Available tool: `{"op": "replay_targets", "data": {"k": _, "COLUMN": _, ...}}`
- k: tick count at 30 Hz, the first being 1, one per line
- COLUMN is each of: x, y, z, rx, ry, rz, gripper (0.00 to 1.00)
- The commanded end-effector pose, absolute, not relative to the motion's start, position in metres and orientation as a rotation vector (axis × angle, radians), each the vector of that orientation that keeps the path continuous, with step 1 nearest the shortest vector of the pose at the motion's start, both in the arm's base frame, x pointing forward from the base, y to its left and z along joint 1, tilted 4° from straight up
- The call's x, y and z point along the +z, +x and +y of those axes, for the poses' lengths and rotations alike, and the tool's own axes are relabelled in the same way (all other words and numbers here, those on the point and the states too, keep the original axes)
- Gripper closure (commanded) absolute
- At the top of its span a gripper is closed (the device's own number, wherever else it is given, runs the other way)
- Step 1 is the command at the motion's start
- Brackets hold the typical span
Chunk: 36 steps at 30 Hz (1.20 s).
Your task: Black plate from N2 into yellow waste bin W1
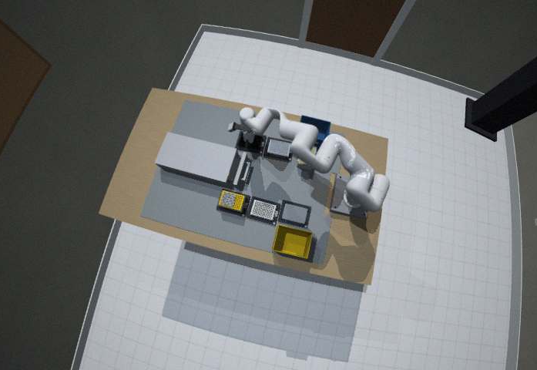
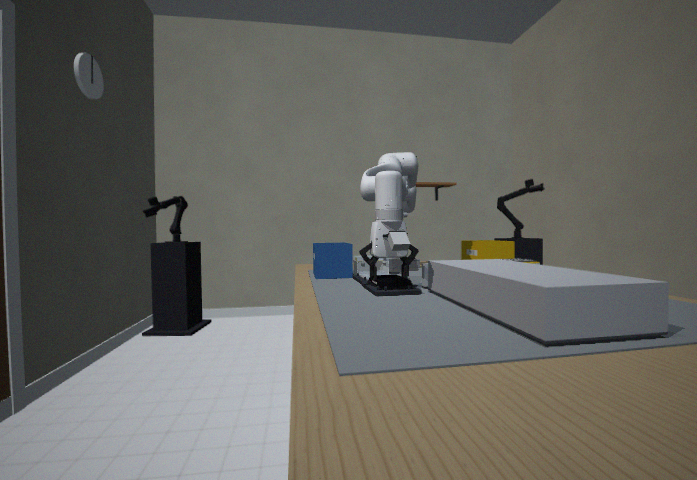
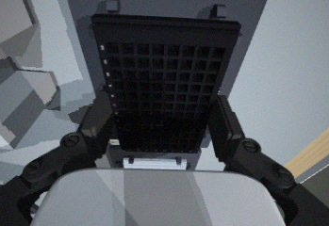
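gripper (image 3: 161, 123) is clamped across the short width of the black plate (image 3: 164, 85), fingers on its long edges, prob so it lifts level out of the nest; plate fills centre of wrist view, still low at its nest, upper centre of top view. yellow bin w1 (image 1: 280, 249) at lower centre looks to hold nothing; blue bin (image 1: 323, 125) is mostly hidden by arm, contents can't tell.
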<state>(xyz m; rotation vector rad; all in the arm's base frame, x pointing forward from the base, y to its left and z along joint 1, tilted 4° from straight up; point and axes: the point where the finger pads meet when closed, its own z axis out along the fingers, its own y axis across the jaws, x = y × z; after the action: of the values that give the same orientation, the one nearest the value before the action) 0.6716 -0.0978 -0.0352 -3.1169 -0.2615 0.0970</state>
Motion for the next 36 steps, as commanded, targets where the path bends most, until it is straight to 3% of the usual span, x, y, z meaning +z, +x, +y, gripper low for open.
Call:
{"op": "replay_targets", "data": {"k": 1, "x": -0.029, "y": 0.674, "z": -0.098, "rx": 0.088, "ry": -3.118, "rz": -0.262, "gripper": 1.0}}
{"op": "replay_targets", "data": {"k": 36, "x": -0.006, "y": 0.675, "z": -0.098, "rx": 0.088, "ry": -3.118, "rz": -0.262, "gripper": 1.0}}
